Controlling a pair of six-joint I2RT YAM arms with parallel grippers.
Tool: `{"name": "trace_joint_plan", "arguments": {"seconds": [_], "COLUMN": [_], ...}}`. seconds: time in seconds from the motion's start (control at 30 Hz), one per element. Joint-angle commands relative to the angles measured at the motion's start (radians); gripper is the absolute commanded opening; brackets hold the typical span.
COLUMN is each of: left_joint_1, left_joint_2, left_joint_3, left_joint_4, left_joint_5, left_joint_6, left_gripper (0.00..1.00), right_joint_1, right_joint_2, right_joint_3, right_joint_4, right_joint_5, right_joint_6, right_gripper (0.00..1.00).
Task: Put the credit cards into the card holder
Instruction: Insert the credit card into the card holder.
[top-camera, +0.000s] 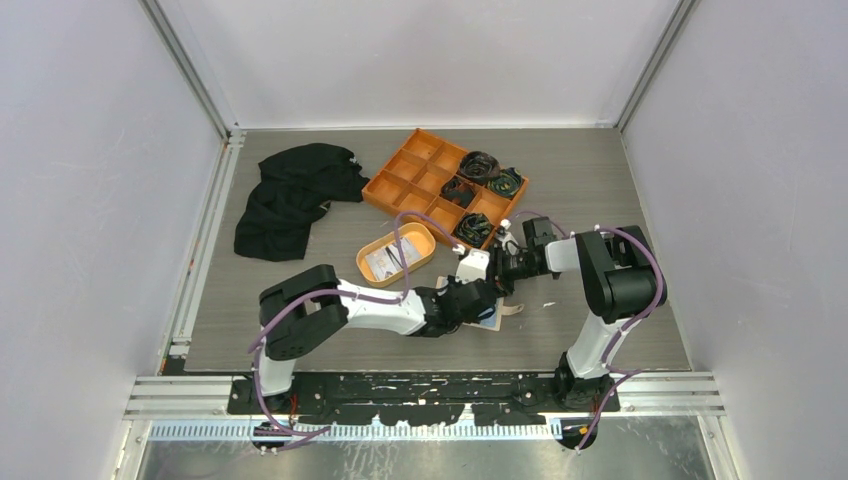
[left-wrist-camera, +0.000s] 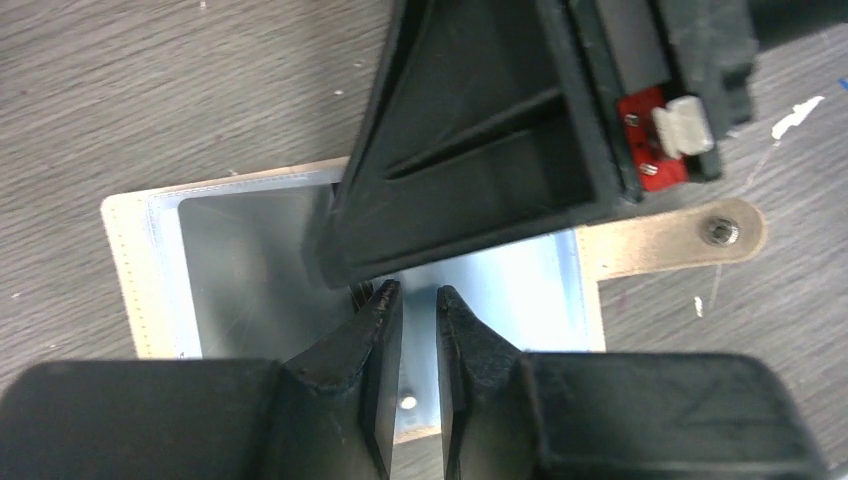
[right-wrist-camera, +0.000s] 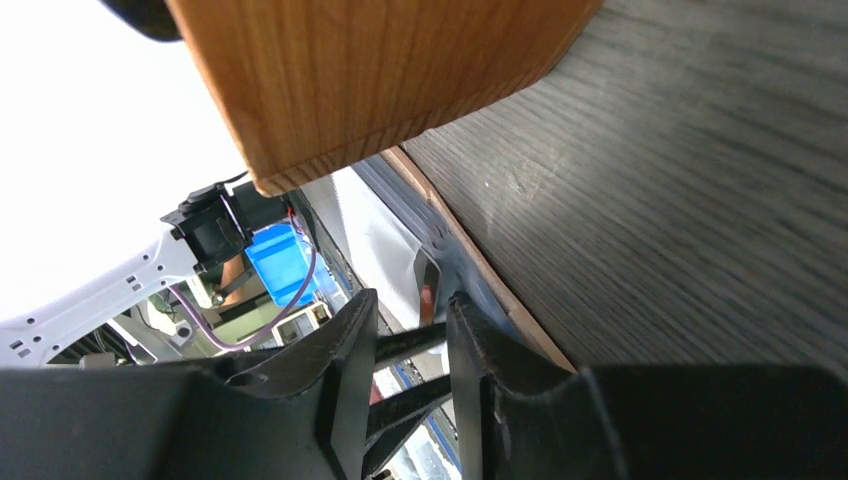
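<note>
the card holder (left-wrist-camera: 240, 270) lies open and flat on the table (left-wrist-camera: 150, 90), right under the left gripper (left-wrist-camera: 418, 300). in the left wrist view its long axis runs left to right across the jaws, with the snap tab (left-wrist-camera: 690, 238) sticking out to the right. the left jaws stand narrowly apart just over the inner pocket. nothing shows between them, and the pale blue sheen below may be a card already in the sleeve, though i cannot be sure.

the right gripper (right-wrist-camera: 408, 305) comes in from the far side, low over the same pocket. its jaws are narrow, with a thin edge of the holder between them. whether they truly pinch it i cannot tell.

the remaining credit cards (top-camera: 386, 262) sit in the oval orange dish (top-camera: 420, 236), back and to the left of both grippers, on the left arm's side. judging from that, the next fetch falls to the left arm while the right one steadies the holder.
</note>
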Motion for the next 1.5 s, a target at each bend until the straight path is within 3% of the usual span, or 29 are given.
{"name": "trace_joint_plan", "arguments": {"seconds": [0.0,0.1,0.27,0.53,0.7,0.9,1.0,1.2,1.47], "left_joint_1": [0.014,0.016,0.022,0.017,0.038,0.039,0.038,-0.007,-0.024], "left_joint_2": [-0.002,-0.006,-0.038,-0.276,-0.435,-0.586,-0.663,-0.704,-0.716], "left_joint_3": [0.03,0.039,0.039,-0.12,-0.055,0.131,0.203,0.405,0.488], "left_joint_4": [-0.059,-0.076,-0.078,0.149,-0.021,-0.29,-0.337,-0.526,-0.548], "left_joint_5": [-0.039,-0.062,-0.058,0.195,0.307,0.283,0.246,0.134,0.126], "left_joint_6": [-0.007,0.003,0.041,0.187,0.16,0.032,-0.081,-0.19,-0.157], "left_gripper": [0.22,0.28,0.28,0.29,0.42,0.49,0.63,0.64,0.65], "right_joint_1": [-0.005,-0.007,-0.015,-0.056,-0.1,-0.133,-0.132,-0.163,-0.163], "right_joint_2": [-0.008,-0.016,-0.063,-0.196,-0.264,-0.429,-0.535,-0.633,-0.604], "right_joint_3": [0.022,0.026,0.04,0.079,0.138,0.252,0.307,0.371,0.46], "right_joint_4": [-0.006,-0.014,-0.054,-0.208,-0.355,-0.564,-0.64,-0.675,-0.644], "right_joint_5": [0.018,0.011,0.004,-0.01,-0.008,0.048,0.109,0.195,0.203], "right_joint_6": [-0.028,-0.034,-0.067,-0.229,-0.348,-0.594,-0.677,-0.742,-0.679], "right_gripper": [0.39,0.42,0.47,0.51,0.53,0.54,0.57,0.62,0.62]}}
